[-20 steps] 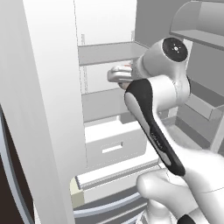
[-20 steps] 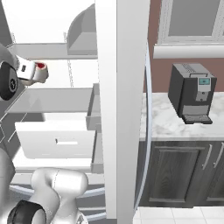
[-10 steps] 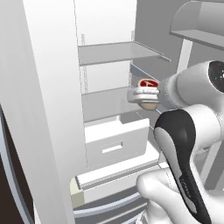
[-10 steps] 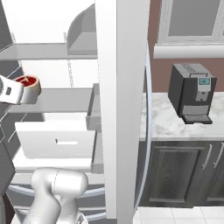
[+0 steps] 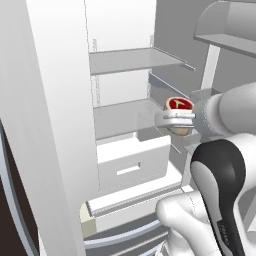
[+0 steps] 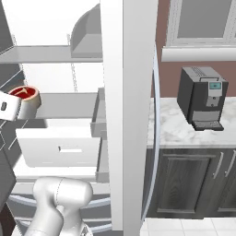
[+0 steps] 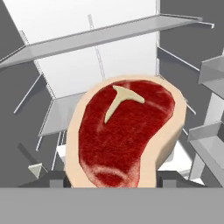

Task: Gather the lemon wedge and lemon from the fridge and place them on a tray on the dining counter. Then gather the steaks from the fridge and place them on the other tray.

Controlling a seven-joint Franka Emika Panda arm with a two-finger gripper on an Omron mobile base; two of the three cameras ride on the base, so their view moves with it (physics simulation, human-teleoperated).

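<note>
- The steak (image 7: 124, 133) is clamped between the fingers (image 5: 178, 119), which are spread wide across its thick edges; its red face is turned toward the hand camera.
- It is carried in the air in front of the open fridge (image 5: 130, 120), just off the middle shelf (image 5: 122, 115).
- The drawer (image 6: 57, 147) below is closed; its contents cannot be told.
- Neither tray is seen from here.

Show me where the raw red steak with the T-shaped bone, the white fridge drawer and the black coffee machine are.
raw red steak (image 7: 124, 135): hand view, middle of its red face.
white fridge drawer (image 5: 131, 164): left base view, its front panel.
black coffee machine (image 6: 203, 97): right base view, its front.
</note>
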